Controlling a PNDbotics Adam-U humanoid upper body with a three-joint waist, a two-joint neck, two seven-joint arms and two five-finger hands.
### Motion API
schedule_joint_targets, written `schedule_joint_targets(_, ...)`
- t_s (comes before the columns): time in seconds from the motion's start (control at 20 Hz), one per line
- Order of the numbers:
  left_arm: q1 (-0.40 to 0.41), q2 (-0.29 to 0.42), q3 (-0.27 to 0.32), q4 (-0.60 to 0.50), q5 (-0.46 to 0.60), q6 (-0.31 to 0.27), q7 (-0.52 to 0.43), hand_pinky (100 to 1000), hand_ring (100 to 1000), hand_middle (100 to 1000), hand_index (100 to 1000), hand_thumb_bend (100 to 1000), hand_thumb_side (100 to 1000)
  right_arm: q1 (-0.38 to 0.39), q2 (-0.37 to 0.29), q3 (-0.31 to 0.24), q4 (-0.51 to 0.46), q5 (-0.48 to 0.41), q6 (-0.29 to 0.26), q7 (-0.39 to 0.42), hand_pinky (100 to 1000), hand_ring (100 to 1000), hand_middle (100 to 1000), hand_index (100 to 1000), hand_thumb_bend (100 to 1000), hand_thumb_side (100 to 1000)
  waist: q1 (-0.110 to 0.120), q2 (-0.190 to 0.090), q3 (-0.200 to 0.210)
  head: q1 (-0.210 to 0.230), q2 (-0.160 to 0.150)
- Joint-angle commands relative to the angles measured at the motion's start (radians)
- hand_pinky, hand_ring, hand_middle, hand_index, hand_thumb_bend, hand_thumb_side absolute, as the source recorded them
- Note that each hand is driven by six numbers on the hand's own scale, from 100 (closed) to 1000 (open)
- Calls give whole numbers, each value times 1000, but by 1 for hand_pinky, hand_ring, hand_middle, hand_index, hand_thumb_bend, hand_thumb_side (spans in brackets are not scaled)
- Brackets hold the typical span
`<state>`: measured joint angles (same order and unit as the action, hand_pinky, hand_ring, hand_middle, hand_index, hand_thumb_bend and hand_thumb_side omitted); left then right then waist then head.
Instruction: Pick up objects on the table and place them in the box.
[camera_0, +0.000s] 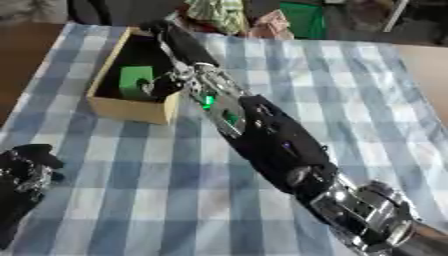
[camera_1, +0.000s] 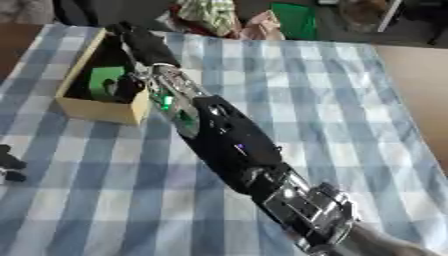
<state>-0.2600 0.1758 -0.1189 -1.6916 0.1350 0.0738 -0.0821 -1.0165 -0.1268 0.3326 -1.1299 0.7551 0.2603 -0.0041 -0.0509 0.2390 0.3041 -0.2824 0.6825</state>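
Inside box (camera_0: 131, 107), right hand (camera_0: 166, 82) beside green block (camera_0: 135, 80); fingers (camera_0: 156, 86) state unclear; left hand (camera_0: 24, 172) idle lower left

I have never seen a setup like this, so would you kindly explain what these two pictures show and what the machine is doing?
Both pictures come from a two-eyed camera in a humanoid robot's head, looking down at its work at one moment, so they nearly match. The long black and silver limb is the robot's right arm, reaching across a table covered by a blue checked cloth. Its right hand is over an open cardboard box, close to a green block inside; whether the fingers hold the block is unclear. The left hand rests idle at the lower left edge.
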Motion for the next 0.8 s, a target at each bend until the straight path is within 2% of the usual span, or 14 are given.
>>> schedule_joint_targets(0.05,0,9,8,-17,2,-4,6,548,603,510,658,100,207,-13,-47,-13,-91,-57,5,-11,820,967,796,932,390,100,10,-22,-11,15,-3)
schedule_joint_targets(0.3,11,12,20,-17,2,-7,18,549,603,510,658,100,206,44,-130,-43,-249,-222,38,-74,741,945,751,919,310,100,10,-25,-51,43,3)
schedule_joint_targets(0.6,21,18,30,-17,-1,-9,28,549,603,510,658,100,206,156,-220,-100,-389,-417,77,-259,679,916,712,905,275,100,13,-24,-98,68,15)
schedule_joint_targets(0.8,29,19,33,-15,-2,-9,31,549,604,512,658,100,206,234,-254,-126,-452,-512,76,-368,669,908,720,905,267,100,16,-27,-119,74,27)
